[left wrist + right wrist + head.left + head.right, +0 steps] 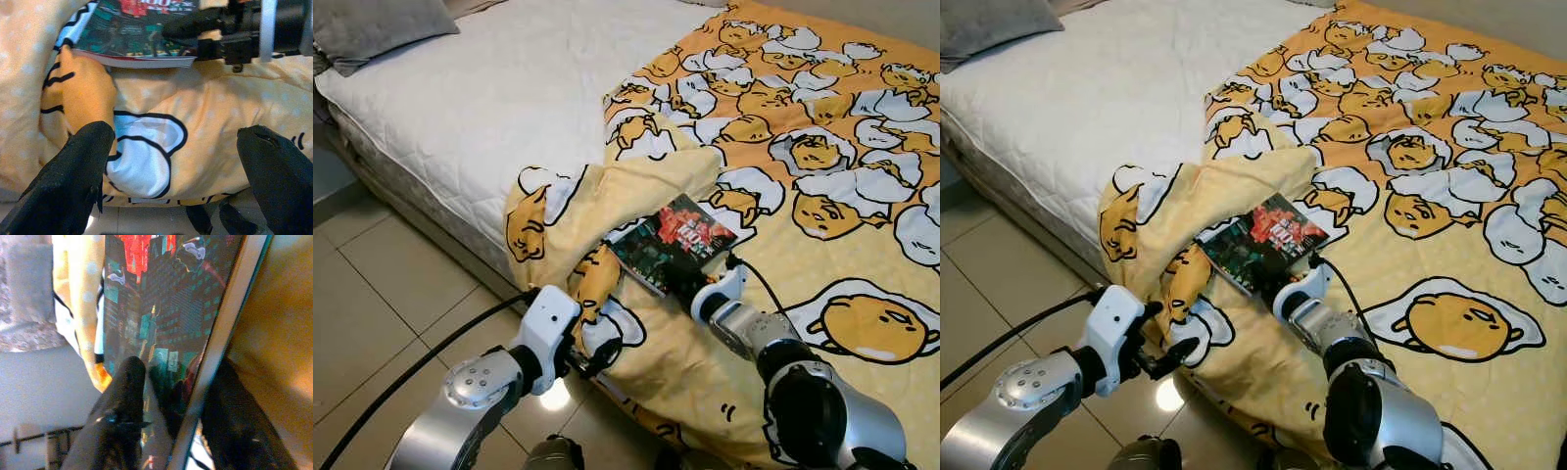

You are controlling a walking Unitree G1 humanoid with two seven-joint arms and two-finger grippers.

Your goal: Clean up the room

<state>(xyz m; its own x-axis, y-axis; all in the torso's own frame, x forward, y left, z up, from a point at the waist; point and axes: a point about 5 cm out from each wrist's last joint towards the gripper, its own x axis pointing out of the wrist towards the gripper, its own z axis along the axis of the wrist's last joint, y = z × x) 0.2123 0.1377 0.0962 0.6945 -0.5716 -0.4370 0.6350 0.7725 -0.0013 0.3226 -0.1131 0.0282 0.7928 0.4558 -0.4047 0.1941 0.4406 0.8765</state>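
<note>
one book (672,243) between open right tool (688,290) fingers.

— What colours is the blanket (822,176)?
— Yellow-orange, printed all over with white eggs, orange yolk faces and black outlines.

— And the book (671,242)?
— Dark teal cover with a red patch and white lettering.

— The mattress (509,88)?
— White, quilted in small diamonds, with a grey pillow (382,27) at its corner.

— The floor (382,304)?
— Pale beige tiles with grey grout lines.

— The arms?
— Silver, with white wrist casings; each claw's fingers (80,171) are black.
</note>
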